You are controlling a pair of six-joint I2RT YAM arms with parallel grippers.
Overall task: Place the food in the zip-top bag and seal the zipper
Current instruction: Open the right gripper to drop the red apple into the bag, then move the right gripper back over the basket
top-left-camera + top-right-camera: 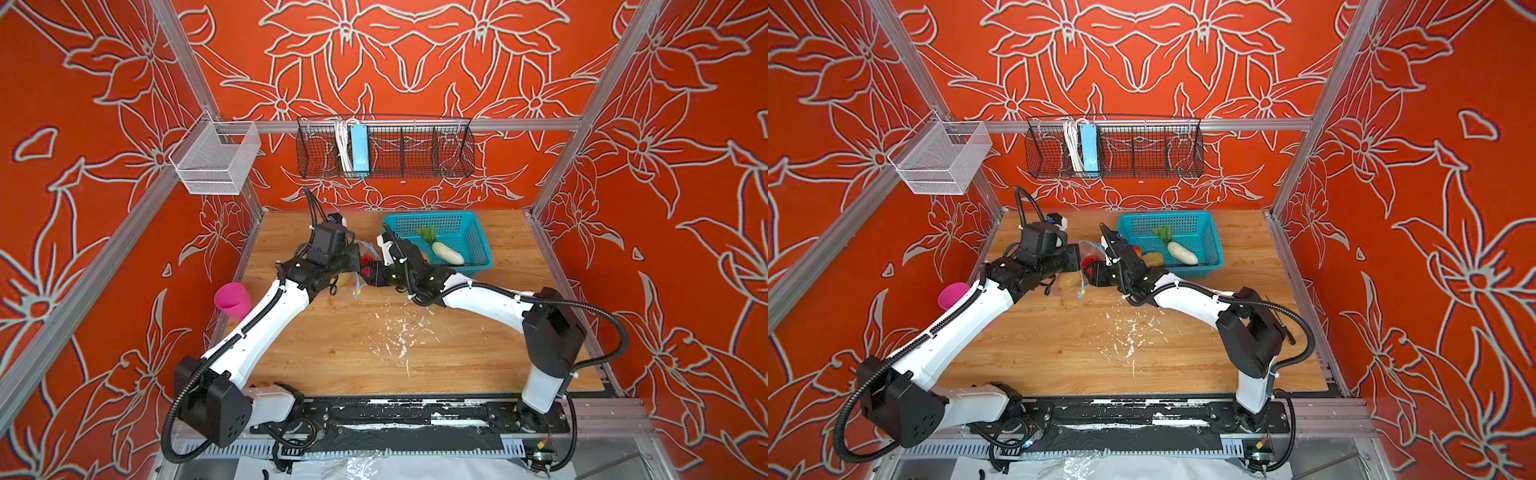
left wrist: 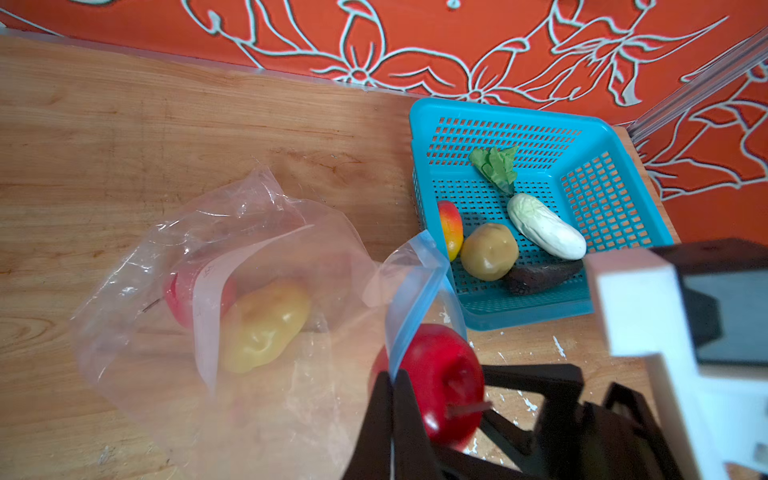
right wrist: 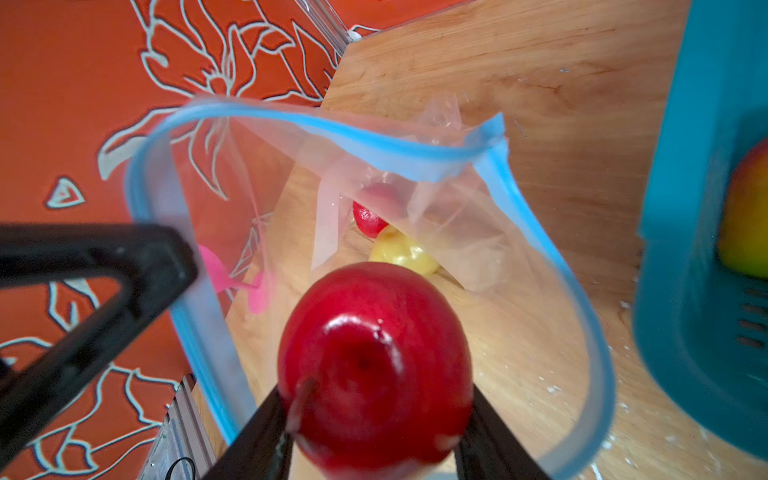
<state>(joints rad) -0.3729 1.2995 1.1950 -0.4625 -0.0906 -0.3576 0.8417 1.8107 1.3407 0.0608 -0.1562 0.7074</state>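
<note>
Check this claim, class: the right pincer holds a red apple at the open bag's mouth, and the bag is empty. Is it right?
No: the bag is not empty. The left wrist view shows a potato and a red fruit inside. The right pincer does hold the apple.

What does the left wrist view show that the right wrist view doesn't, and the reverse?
Only left wrist: the white vegetable, green leafy piece and a potato in the teal basket, and the zip-top bag's white label. Only right wrist: the zipper as one full open loop, and a pink cup seen through the plastic. Both: the red apple in the right gripper's jaws at the mouth, another red fruit and a yellow lump inside, the mango.
</note>
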